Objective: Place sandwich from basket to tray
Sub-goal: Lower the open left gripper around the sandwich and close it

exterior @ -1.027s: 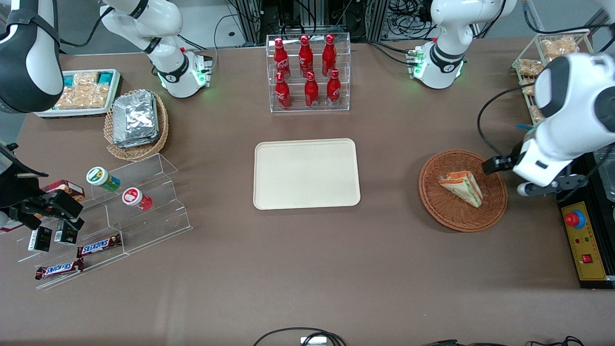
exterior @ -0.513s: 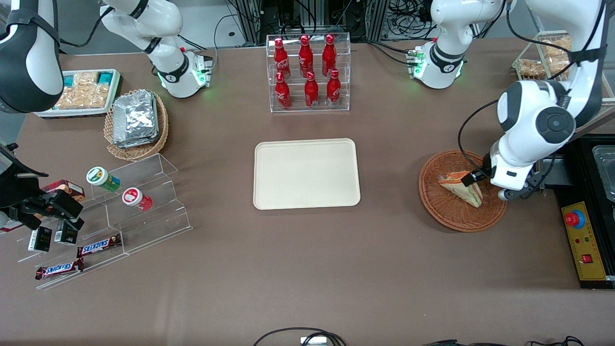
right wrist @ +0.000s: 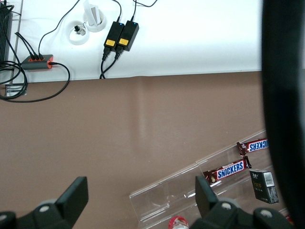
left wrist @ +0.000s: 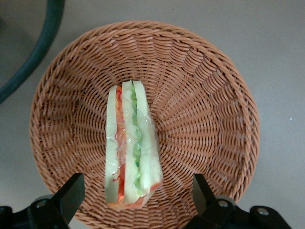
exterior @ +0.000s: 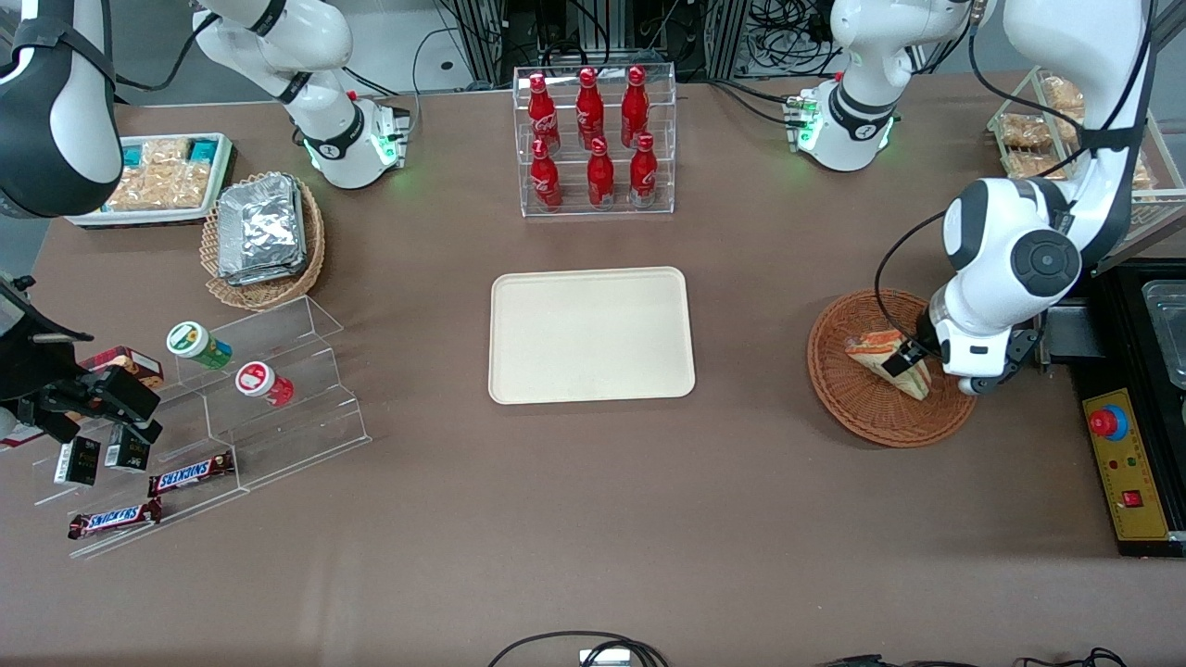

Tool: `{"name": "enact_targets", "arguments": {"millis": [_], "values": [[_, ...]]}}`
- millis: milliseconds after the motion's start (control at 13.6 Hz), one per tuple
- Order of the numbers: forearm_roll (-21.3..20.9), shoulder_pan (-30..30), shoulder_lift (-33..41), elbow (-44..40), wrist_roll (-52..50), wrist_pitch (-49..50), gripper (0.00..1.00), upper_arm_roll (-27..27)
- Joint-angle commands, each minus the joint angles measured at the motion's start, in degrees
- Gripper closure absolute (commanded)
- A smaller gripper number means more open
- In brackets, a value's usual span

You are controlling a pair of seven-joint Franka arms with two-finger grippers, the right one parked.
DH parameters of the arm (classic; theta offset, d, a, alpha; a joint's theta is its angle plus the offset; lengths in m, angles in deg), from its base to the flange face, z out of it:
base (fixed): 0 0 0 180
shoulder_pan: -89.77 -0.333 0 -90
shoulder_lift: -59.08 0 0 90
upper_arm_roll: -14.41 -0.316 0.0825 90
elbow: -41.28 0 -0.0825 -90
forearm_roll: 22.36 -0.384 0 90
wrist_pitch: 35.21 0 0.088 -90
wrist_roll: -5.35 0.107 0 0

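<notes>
The claw [left wrist: 136, 198] hangs wide open over the round reddish-brown wicker basket [left wrist: 214, 119], its fingers on both sides of the small wrapped triangle sandwich [left wrist: 131, 152], holding nothing.

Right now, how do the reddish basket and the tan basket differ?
The reddish basket holds one clear-wrapped sandwich, with the open left gripper just above it; the tan basket holds stacked foil packs. The reddish one lies toward the working arm's end, the tan toward the parked arm's. Both are round woven wicker.
</notes>
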Motion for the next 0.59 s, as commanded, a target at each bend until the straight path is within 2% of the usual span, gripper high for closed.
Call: {"name": "enact_targets", "arguments": {"millis": [0, 513], "values": [[-0.78, -0.15, -2.3, 0.19, -5.97, -2.7, 0.0, 0.1], [-0.87, -0.23, -4.07, 2.56, -9.5, -6.04, 0.0, 0.01]]}}
